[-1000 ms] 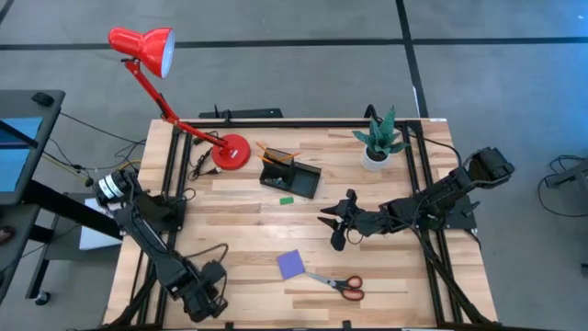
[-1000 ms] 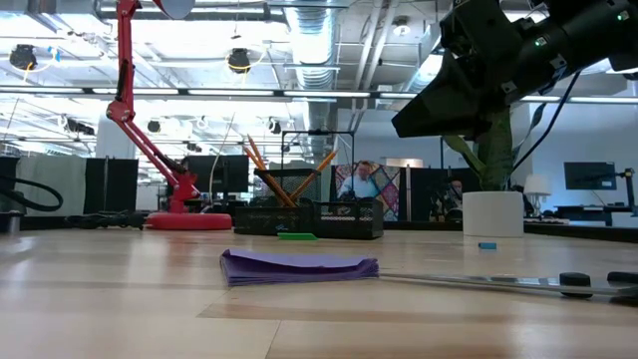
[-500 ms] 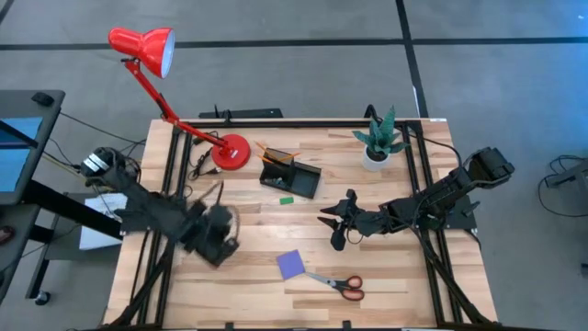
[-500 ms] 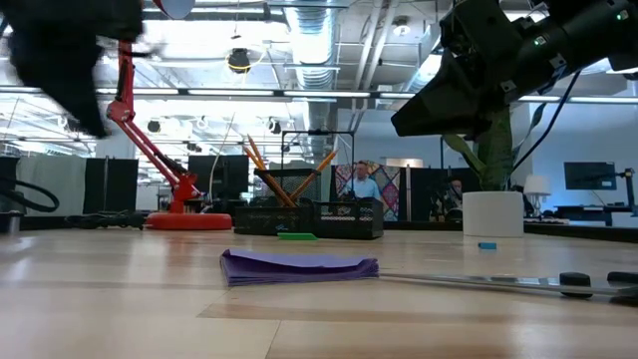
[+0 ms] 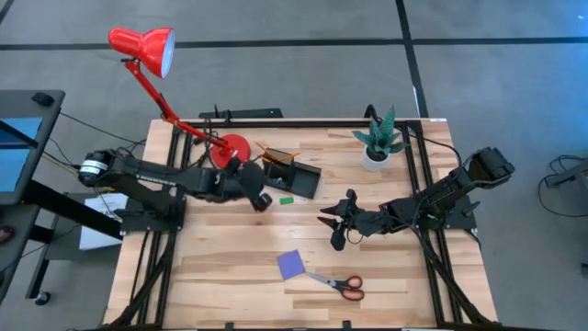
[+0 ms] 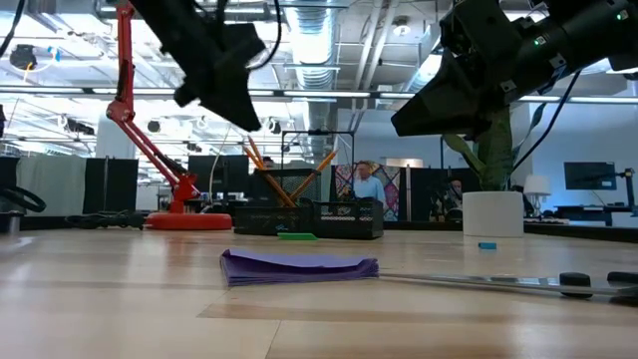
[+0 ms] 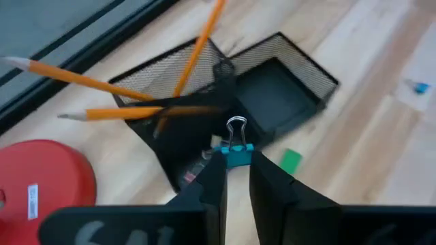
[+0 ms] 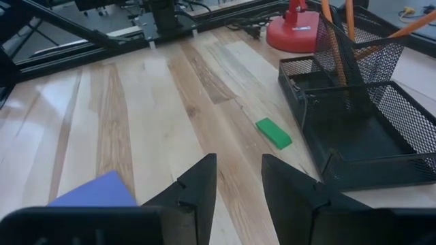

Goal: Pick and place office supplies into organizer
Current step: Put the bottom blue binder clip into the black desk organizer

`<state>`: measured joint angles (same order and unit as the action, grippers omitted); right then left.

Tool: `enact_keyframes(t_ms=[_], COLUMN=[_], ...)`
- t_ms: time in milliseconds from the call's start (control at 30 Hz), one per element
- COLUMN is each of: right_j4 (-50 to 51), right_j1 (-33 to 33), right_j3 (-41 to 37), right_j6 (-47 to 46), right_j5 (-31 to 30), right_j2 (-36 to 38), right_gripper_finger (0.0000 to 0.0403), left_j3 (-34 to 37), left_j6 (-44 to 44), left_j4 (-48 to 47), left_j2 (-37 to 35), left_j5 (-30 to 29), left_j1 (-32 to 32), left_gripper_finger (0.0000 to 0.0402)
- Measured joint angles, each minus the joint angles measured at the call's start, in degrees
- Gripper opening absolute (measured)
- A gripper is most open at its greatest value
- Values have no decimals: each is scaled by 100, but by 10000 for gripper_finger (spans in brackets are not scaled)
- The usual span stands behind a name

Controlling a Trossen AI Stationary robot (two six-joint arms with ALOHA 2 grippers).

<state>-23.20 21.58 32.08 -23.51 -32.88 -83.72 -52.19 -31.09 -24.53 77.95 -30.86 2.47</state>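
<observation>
My left gripper (image 5: 261, 199) hangs in the air beside the black mesh organizer (image 5: 294, 175), shut on a small blue binder clip (image 7: 238, 151). Orange pencils (image 7: 122, 92) stand slanted in the organizer's taller section. A green eraser (image 5: 287, 198) lies on the table just in front of the organizer. The purple notepad (image 5: 292, 265) and the red-handled scissors (image 5: 340, 285) lie flat near the front edge. My right gripper (image 5: 336, 230) hovers open over the middle of the table, right of the eraser (image 8: 274, 133), with nothing between its fingers. My left gripper pinches the binder clip's blue body (image 7: 238, 158) between its two fingertips. The clip's silver wire loop (image 7: 236, 128) sticks out past the fingers toward the organizer. The fingers slant downward from the table's left side. The clip is lifted clear of the table.
The red desk lamp's round base (image 5: 231, 152) stands just left of the organizer, its arm reaching out past the far left corner. A potted plant (image 5: 378, 145) stands at the far right. A tiny blue item (image 7: 417, 86) lies on the wood right of the organizer.
My left gripper has swung from the table's near left corner up and toward the far edge and the right, ending beside the organizer; it has turned about as it went. My right arm has kept still.
</observation>
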Motion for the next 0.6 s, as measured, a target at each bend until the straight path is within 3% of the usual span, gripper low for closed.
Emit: enact_keyframes(t_ms=[333,600], right_j4=[14,15], right_j1=[0,0], right_j3=[-2,-2], right_j6=[-2,-2], right_j5=[2,0], right_j2=[2,2], right_gripper_finger=[111,111], left_j3=[810,814], left_j6=[794,978], left_j4=[1875,2128], left_j2=[483,1255], left_j5=[1298,1632], left_j1=[-1071,-1266], left_gripper_finger=[28,28])
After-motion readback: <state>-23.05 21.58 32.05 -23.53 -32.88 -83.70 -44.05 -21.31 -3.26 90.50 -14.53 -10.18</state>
